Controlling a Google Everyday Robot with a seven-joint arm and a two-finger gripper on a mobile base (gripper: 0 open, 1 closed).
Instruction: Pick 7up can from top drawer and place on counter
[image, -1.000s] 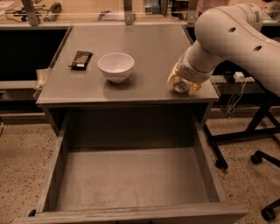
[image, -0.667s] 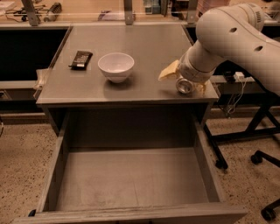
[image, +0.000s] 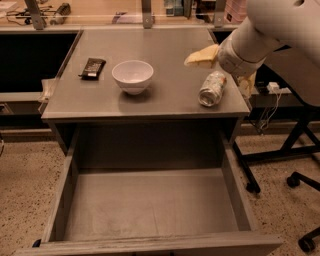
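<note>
The 7up can (image: 212, 88) lies on its side on the grey counter (image: 165, 47), near the right front corner. My gripper (image: 223, 70) is just above and behind the can, open, with one pale finger (image: 201, 56) spread to the left and the other (image: 246, 84) at the counter's right edge. It holds nothing. The top drawer (image: 150, 205) is pulled out below the counter, and its grey floor is bare.
A white bowl (image: 132, 76) stands on the counter left of centre. A dark flat packet (image: 93, 67) lies at its left. A pale wooden desk with clutter (image: 45, 12) is behind. Black chair legs and castors (image: 300, 180) stand on the floor to the right.
My gripper has opened and let go of the can. The can now lies free on the counter, and the gripper has risen slightly above it.
</note>
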